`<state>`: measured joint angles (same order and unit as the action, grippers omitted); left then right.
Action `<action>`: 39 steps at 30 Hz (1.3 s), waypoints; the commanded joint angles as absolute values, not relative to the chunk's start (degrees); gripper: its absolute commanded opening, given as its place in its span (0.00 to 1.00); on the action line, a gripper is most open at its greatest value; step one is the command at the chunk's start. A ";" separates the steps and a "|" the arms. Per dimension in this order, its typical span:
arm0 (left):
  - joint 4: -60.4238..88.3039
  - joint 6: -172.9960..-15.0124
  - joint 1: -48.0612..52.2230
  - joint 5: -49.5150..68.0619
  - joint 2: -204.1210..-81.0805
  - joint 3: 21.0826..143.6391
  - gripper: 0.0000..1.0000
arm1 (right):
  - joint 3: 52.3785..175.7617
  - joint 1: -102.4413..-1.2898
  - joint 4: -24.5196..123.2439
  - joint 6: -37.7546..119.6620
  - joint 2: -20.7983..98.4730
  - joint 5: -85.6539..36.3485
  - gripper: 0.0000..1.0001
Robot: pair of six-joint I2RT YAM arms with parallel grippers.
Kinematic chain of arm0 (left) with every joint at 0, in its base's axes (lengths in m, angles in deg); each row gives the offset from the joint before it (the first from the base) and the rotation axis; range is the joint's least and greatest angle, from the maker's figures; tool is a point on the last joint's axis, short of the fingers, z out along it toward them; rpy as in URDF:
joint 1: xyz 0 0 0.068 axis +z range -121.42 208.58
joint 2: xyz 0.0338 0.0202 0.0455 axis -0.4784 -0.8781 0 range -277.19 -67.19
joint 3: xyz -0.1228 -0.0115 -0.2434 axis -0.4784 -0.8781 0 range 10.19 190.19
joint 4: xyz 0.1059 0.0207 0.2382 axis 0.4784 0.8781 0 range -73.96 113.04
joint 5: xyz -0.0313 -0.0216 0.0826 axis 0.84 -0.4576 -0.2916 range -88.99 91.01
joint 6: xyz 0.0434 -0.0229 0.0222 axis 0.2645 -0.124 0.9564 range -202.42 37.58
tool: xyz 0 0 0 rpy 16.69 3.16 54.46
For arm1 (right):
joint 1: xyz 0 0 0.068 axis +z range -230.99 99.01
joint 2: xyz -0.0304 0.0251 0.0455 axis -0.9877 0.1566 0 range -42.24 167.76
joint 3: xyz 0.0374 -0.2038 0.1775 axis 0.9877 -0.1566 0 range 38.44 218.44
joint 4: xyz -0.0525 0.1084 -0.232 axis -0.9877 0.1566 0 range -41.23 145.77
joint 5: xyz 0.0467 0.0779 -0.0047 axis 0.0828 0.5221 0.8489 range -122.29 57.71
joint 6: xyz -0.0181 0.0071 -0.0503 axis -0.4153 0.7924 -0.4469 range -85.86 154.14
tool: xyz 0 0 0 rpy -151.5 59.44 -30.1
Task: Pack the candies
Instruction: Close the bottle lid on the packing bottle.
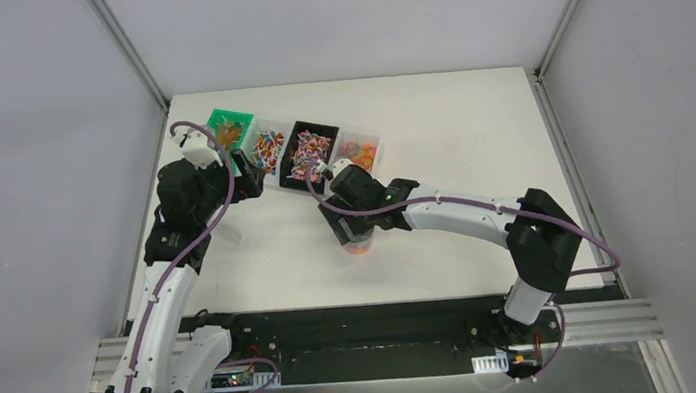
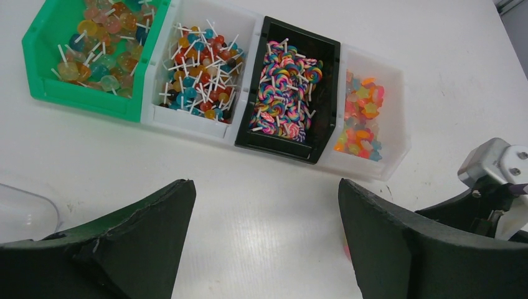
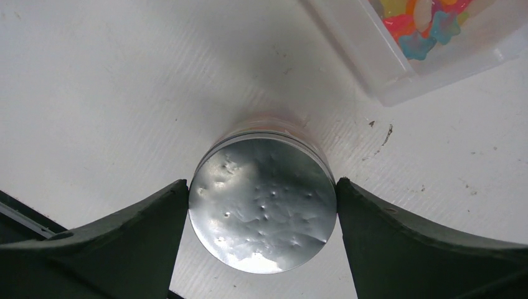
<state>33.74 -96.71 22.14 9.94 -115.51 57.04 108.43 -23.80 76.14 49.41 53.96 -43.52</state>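
Four side-by-side bins (image 2: 274,140) hold the candies (image 2: 286,87): translucent stick lollipops, rainbow swirls, orange-pink gummies; left gripper (image 2: 264,187) jaws apart above the table (image 2: 436,62), right gripper (image 3: 261,185) opening around a silver-lidded jar (image 3: 261,218).

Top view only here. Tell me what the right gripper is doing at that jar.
Observer: On the right wrist view, the right gripper has its fingers touching both sides of the silver lid on the jar.
Operator: Now report the left gripper.
Observer: The left gripper is open over the table, with nothing between its fingers.
Operator: Name what the black bin holds.
Observer: The black bin holds rainbow swirl lollipops on white sticks.
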 commanded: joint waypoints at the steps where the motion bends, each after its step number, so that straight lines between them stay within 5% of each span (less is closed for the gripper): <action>1: 32.54 -96.19 21.64 9.10 -114.74 57.39 0.87 | 111.50 -23.20 77.64 48.87 55.05 -43.30 0.88; 39: 32.83 -95.98 21.29 8.66 -114.88 57.39 0.88 | 114.82 -22.92 80.21 49.43 58.07 -44.10 0.90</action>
